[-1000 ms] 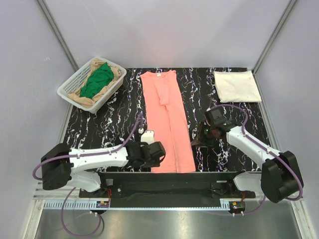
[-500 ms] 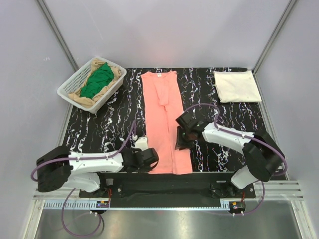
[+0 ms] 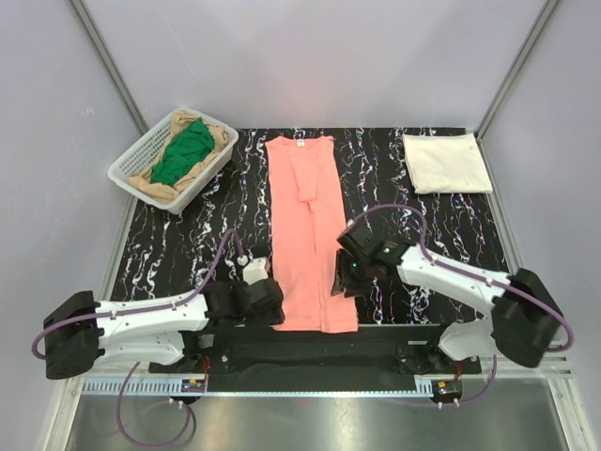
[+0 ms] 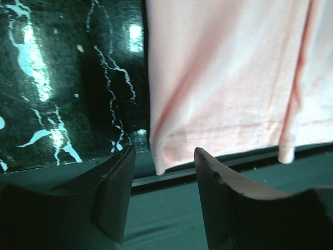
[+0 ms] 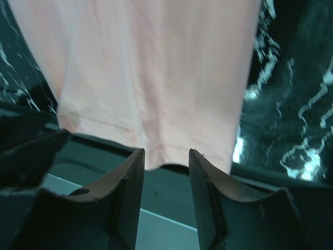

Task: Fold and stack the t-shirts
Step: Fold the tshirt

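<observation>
The salmon-pink t-shirt lies folded into a long strip down the middle of the black marbled table, its hem at the near edge. My left gripper is open at the hem's left corner. In the left wrist view that corner of the pink shirt lies just ahead of the open left gripper, nothing held. My right gripper is open at the strip's right edge near the hem. In the right wrist view the pink shirt's hem hangs just beyond the open right gripper.
A cream-white t-shirt lies folded flat at the back right. The white mesh basket at the back left holds a green shirt and a tan one. The arms' black base rail runs along the near edge.
My right arm has swung left from the bare table to the pink shirt's right edge, then nearer the hem. My left gripper has slid slightly toward the near edge and left to the hem's corner.
</observation>
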